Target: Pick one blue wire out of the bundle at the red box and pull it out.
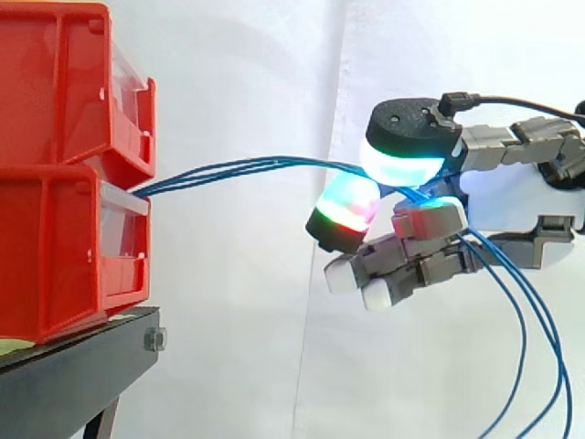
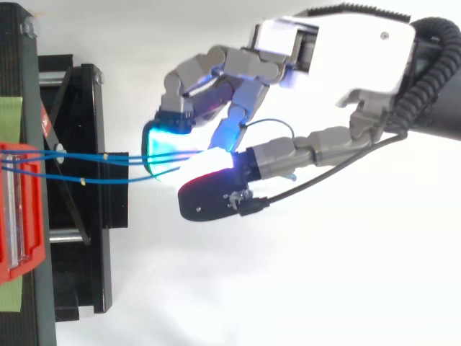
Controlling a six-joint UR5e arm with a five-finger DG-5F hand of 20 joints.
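Blue wires (image 1: 228,169): bundle spans from lower red box (image 1: 64,256) to robot hand (image 2: 338,50), hanging slack beyond | robot hand: curled, pinching wires between glowing pads (image 1: 402,165); strand count unclear | handling: light, limp, likely slippery; grip one strand firmly between pad faces.

Probably lab: white curtain (image 1: 274,91), red bins (image 1: 55,165)

Thin blue wires (image 1: 228,170) poke out of the lower red box (image 1: 55,256) front, run sideways bunched together, then droop down loose.
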